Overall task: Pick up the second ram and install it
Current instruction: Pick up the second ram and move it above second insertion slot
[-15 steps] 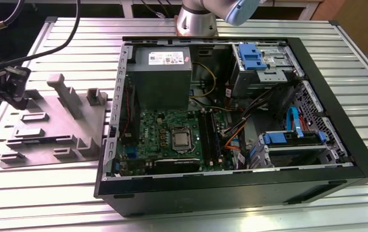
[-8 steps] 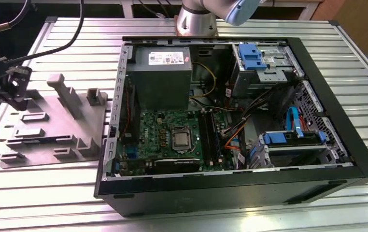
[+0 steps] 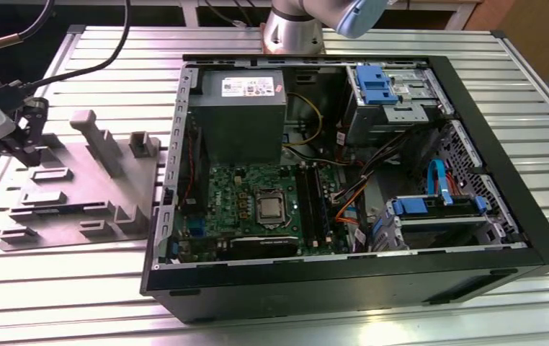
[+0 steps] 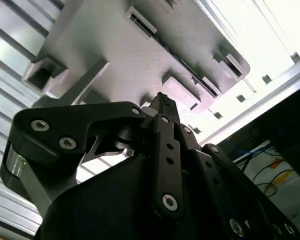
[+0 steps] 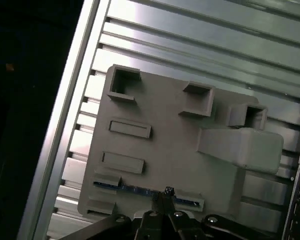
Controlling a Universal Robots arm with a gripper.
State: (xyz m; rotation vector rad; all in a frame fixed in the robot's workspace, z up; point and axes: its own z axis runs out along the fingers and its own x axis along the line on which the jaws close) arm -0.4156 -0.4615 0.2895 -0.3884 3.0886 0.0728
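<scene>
Hovering just above the second ram (image 5: 132,189), the gripper (image 5: 167,192) is pressed together and holds nothing. That ram lies in the gray fixture (image 5: 160,145) beneath it. Pickup and installation are both judged outstanding.

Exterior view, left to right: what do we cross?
Tool → grey fixture tray → open PC case, and inside it: green motherboard → blue-clipped drive bay.
</scene>
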